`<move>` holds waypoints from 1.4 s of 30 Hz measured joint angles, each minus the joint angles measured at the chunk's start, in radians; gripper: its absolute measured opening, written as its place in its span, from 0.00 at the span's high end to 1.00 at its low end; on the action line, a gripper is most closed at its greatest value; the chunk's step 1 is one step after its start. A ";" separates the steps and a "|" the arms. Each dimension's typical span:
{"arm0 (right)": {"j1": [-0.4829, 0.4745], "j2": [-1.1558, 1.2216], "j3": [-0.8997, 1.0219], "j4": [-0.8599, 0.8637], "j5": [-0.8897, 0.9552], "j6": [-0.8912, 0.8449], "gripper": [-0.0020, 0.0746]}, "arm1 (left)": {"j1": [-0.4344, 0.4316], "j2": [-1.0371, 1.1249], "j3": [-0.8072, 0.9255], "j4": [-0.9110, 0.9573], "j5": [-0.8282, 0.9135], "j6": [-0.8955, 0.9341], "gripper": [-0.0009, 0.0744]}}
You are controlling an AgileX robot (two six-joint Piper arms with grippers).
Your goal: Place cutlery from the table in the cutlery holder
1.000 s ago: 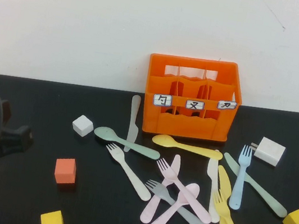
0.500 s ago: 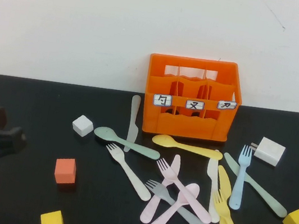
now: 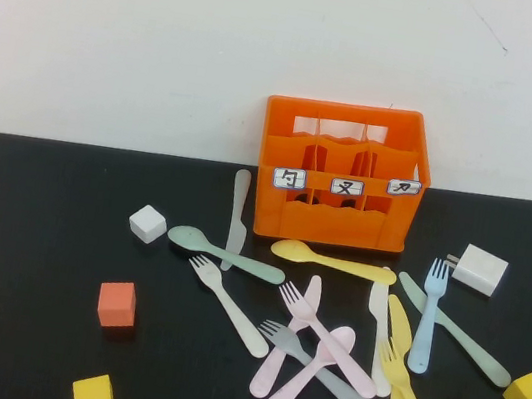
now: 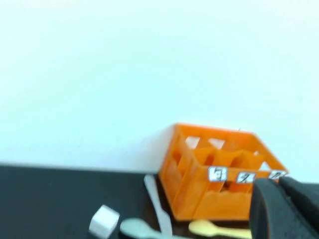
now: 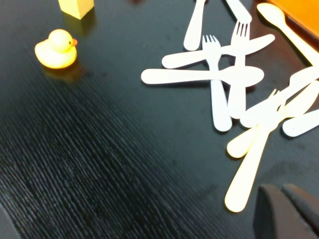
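Both claws are sitting empty: left claw (image 4: 286, 209) pinched together, right claw (image 5: 289, 211) seemingly together, near the cutlery (image 3: 325, 340). Best picking one top piece for the cutlery holder (image 3: 341, 176).

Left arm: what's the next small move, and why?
Probably bring the left gripper in over the table toward the green spoon, opening on the way. It is shut and off at the table's left edge. The crate looks empty and all the cutlery lies on the table; that spoon is among the nearest pieces to that side. The right gripper hangs above the table beside the pile.
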 joint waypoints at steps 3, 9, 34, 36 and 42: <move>0.000 0.000 0.000 0.000 0.000 0.000 0.98 | 0.057 -0.092 0.137 -0.123 -0.116 0.117 0.99; 0.000 0.000 0.000 0.000 0.000 0.000 0.98 | 0.211 -0.286 0.354 -0.276 -0.180 0.160 0.99; 0.000 0.000 0.000 0.000 0.000 0.000 0.98 | 0.346 -0.431 0.442 -0.381 0.188 0.294 0.99; 0.000 0.000 0.000 0.000 0.000 0.000 0.98 | 0.312 -0.431 0.442 -0.381 0.189 0.326 0.99; 0.000 0.000 0.000 0.000 0.000 0.000 0.98 | 0.285 -0.431 0.442 -0.381 0.189 0.360 0.99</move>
